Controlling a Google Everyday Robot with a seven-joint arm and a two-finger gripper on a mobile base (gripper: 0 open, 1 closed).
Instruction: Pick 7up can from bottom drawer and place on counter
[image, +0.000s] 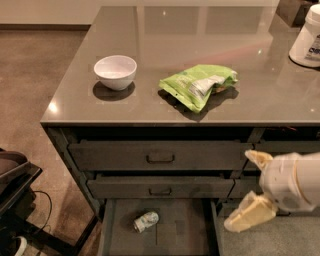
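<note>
The 7up can (146, 221), small, silvery with green marks, lies on its side on the floor of the open bottom drawer (187, 230), left of the middle. My gripper (245, 187) is at the right, in front of the drawer fronts, with its cream fingers (248, 213) spread apart and empty. It is to the right of the can and above drawer level, well apart from it. The glossy grey-brown counter (270, 95) spans the top of the view.
On the counter stand a white bowl (115, 71), a lime-green snack bag (197, 84) and a white tub (306, 37) at the far right. Two shut drawers with loop handles (160, 158) sit above the open one. Dark equipment (15, 195) stands at the lower left.
</note>
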